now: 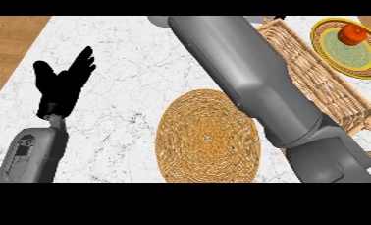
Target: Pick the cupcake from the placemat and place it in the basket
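Note:
The round woven placemat (208, 138) lies low in the middle of the white marble counter, and nothing stands on it. No cupcake shows anywhere. A rectangular wicker basket (316, 76) runs slantwise at the right. My right forearm crosses from the lower right up over the basket's left rim to the top of the scene. Of my right hand (279, 17) only a small black tip shows there, above the basket's far end. My left hand (64, 84) stays open at the left, fingers up, resting and holding nothing.
A yellow-rimmed plate (349, 59) with a red round fruit (354, 33) on it sits at the far right, beyond the basket. Wooden surface borders the counter at the upper left corner (18, 37).

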`<state>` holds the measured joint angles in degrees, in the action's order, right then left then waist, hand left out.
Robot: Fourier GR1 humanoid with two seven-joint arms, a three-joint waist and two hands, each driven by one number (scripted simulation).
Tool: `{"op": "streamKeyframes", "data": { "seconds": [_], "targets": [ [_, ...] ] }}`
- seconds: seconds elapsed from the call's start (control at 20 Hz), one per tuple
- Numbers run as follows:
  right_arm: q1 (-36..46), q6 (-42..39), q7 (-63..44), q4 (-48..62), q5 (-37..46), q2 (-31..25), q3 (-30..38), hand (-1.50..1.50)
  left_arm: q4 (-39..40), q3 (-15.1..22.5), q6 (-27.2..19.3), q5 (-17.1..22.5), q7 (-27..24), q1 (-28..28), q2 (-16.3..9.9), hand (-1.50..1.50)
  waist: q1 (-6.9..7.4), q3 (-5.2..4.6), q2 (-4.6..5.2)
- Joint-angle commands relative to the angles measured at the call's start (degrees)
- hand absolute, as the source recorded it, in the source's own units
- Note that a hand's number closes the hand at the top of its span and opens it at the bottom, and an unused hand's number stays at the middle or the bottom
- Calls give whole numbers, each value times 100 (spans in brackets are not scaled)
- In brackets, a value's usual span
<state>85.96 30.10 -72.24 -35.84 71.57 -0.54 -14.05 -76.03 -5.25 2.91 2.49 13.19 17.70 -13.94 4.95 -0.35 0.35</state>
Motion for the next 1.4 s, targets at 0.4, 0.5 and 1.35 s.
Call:
{"op": "streamKeyframes", "data": {
  "seconds": [0.4, 0.5, 1.35],
  "targets": [
    [399, 7, -1300, 1098, 1122, 37, 1275, 150, -117, -236, 50, 82, -188, -470, -166, 0, -355, 19, -60],
    [204, 133, -1300, 1042, 1299, 51, 1288, 150, -72, -249, -36, 46, -131, -417, -140, 0, -439, 24, -65],
    [-1711, 1149, -1296, -208, 2331, -47, 2052, -150, -117, -360, -110, 84, -150, -555, -90, 0, -646, 30, -63]
  ]
}}
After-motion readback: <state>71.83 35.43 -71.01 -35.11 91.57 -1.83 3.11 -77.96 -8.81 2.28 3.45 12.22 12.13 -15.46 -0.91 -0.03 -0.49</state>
